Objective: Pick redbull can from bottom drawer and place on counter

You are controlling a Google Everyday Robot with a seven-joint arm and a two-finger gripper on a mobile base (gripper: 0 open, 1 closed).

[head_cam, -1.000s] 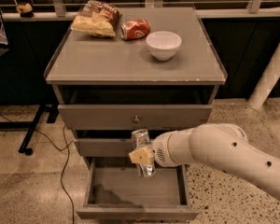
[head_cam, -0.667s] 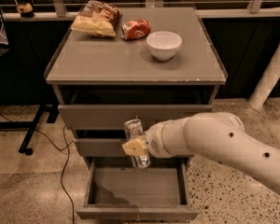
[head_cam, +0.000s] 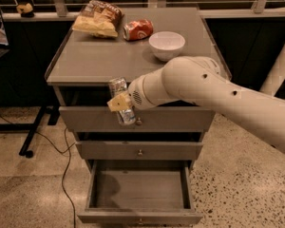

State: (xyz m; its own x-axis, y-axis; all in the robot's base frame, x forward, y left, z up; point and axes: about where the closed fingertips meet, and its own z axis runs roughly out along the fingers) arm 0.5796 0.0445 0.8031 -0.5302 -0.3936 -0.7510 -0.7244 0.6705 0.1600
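The counter is a flat grey-taupe rectangle with a thin raised rim, matte and a little scuffed. It tops a grey cabinet that stands on a speckled terrazzo floor. A black cable trails down the left side, and a dark stand leg lies near it. Behind the cabinet the room is dark, with pale rails along the back and a white pillar at the right. Along the back of the counter lie a crinkled yellow chip bag, a red-orange soda can on its side just right of the bag, and a smooth round white bowl. The arm is a glossy cream tube that reaches in from the right, in front of the cabinet. The gripper sits before the top drawer, just under the counter's front edge. Its tan fingers are clamped on the redbull can — slim, silver, nearly upright with a slight tilt — whose top rises about level with the rim. The middle drawer is closed. The bottom drawer is pulled out, showing its bare grey inner floor.
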